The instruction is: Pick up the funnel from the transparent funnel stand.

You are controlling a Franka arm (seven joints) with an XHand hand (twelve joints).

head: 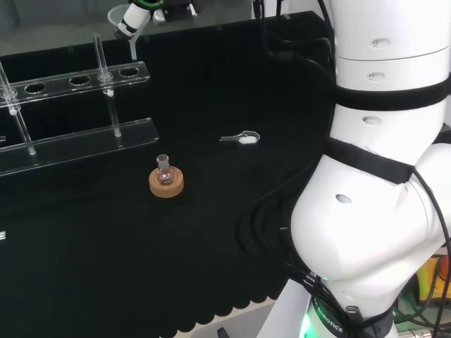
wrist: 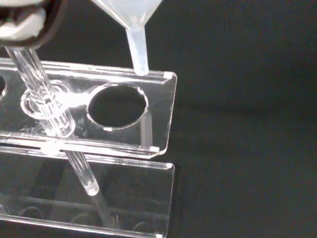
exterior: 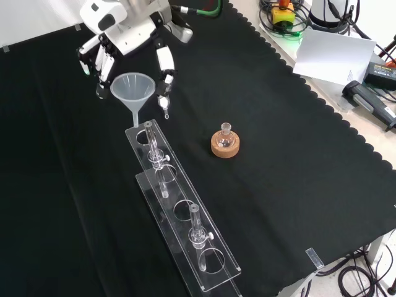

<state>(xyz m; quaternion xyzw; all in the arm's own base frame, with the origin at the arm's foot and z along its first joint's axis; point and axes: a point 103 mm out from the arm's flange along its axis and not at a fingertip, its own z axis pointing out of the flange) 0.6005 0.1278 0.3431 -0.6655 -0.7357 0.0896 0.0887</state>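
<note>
Translucent funnel (exterior: pixel 131 88) held in hand (exterior: pixel 124 37), lifted above stand (exterior: pixel 185 216)

- You have no legible text, label or number on the funnel (exterior: pixel 131 88), the stand (exterior: pixel 182 213) or the black surface (exterior: pixel 278 161).
- Print on the arm's base is only partly readable.

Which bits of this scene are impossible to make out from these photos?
- The robot hand: in the head view, the picture's top edge cuts most of it off.
- Its grip on the funnel: the front view leaves contact unclear.
- The funnel stand: the head view's left edge cuts it off.
- The small flask on its cork ring: contents too small to tell.
</note>
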